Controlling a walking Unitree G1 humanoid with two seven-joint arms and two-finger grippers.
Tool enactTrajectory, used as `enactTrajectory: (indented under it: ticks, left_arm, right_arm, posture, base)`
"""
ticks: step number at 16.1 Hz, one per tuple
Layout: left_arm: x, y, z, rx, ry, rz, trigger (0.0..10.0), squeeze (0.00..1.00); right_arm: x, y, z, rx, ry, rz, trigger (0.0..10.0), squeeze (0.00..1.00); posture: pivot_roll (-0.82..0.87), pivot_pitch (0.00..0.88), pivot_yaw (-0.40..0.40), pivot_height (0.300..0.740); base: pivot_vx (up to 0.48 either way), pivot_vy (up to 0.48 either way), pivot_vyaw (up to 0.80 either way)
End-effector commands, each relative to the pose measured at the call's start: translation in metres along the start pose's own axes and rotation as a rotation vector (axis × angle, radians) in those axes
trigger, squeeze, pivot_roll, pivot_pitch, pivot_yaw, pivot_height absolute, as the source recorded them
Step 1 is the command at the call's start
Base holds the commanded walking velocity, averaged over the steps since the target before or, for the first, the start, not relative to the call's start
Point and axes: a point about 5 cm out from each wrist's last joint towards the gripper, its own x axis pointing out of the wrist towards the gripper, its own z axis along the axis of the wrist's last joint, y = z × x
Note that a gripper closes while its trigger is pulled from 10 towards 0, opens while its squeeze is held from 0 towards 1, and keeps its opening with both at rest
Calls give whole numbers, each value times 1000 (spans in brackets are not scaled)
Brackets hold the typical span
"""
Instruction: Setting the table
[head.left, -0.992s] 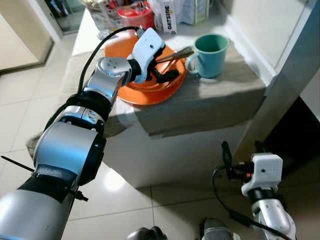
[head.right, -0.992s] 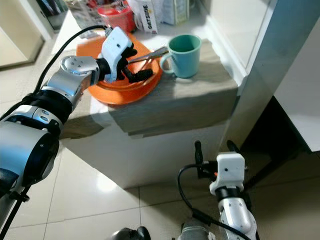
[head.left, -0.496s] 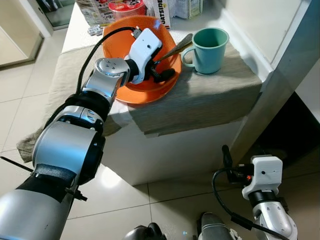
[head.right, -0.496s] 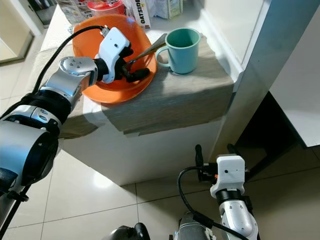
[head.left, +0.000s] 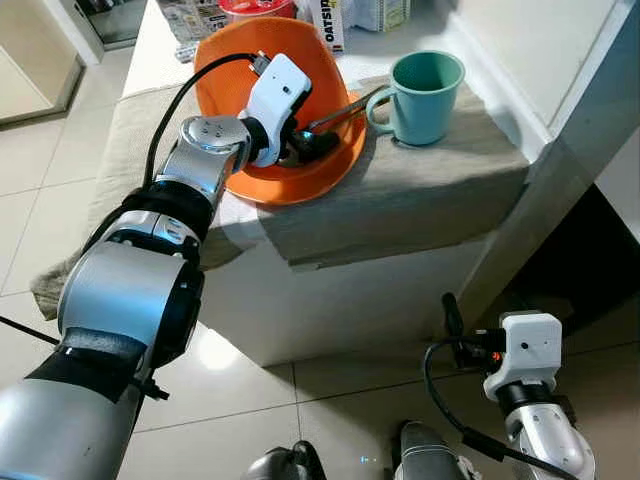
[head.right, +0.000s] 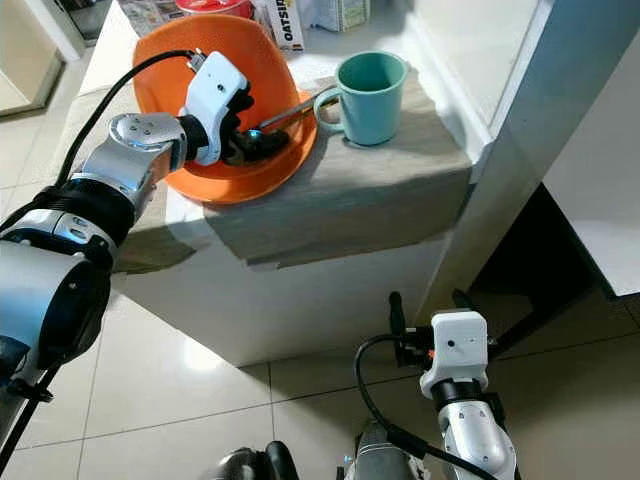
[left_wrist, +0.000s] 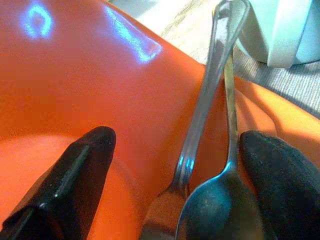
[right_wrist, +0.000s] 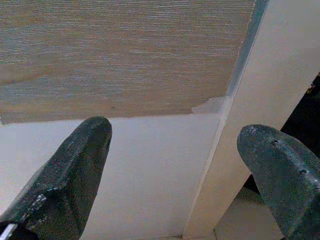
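The left gripper (head.left: 305, 145) reaches over the counter into an orange bowl (head.left: 232, 75), and the bowl stands tipped, its far rim lifted high while the near edge rests on an orange plate on a grey cloth (head.left: 420, 190) spread over the counter top. Seen from the left wrist, the two black fingers (left_wrist: 80, 175) are spread wide apart inside the bowl, one against the orange wall and the other beside the cutlery, so nothing is pinched between them. A fork (left_wrist: 205, 100) and a spoon (left_wrist: 220, 205) lie together in the bowl between those fingers, their handles running side by side up over the rim toward a teal mug (head.left: 425, 95). The mug stands upright on the cloth just beside the bowl, its handle turned toward it, with the ends of the cutlery handles near that handle. Behind the bowl some cartons and packets (head.left: 330, 15) stand at the back of the counter. The right gripper (right_wrist: 175, 165) hangs low beside the white counter front (right_wrist: 140, 170), above the tiled floor (head.left: 250, 410); its fingers are parted and grasping nothing, with the edge of the cloth above it.
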Motion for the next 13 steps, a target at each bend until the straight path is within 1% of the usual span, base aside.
enactTrajectory:
  ticks: [1, 2, 3, 4, 5, 9, 13]
  left_arm:
    - [-6, 8, -6, 0, 34, 37, 10000, 286]
    - [-6, 8, -7, 0, 39, 38, 10000, 286]
    - [-6, 8, -8, -4, 41, 39, 10000, 0]
    - [-6, 8, -8, -10, 37, 40, 2667, 0]
    - [-6, 8, -8, -19, 38, 33, 0, 0]
    - [-5, 5, -9, -41, 36, 10, 0, 0]
    - [-6, 7, -4, -83, -1, -11, 0, 0]
  right_arm:
    - [0, 3, 4, 1, -8, 17, 10000, 0]
    - [0, 3, 4, 0, -7, 18, 10000, 0]
    - [0, 3, 4, 0, -7, 19, 10000, 0]
    - [0, 3, 4, 1, -7, 20, 10000, 0]
    - [0, 4, 4, 2, -5, 20, 10000, 0]
    - [0, 5, 3, 2, 1, 20, 10000, 0]
    - [1, 5, 3, 1, 2, 21, 10000, 0]
  posture:
    - [-374, 192, 159, 740]
    - [-374, 192, 159, 740]
    - [-373, 193, 161, 740]
    - [-373, 194, 161, 740]
    - [-375, 194, 163, 740]
    - [-376, 193, 163, 740]
    - [-371, 192, 163, 740]
  base:
    - [0, 0, 0]
    - [0, 0, 0]
    - [0, 0, 0]
    - [0, 0, 0]
    - [0, 0, 0]
    - [0, 0, 0]
    - [0, 0, 0]
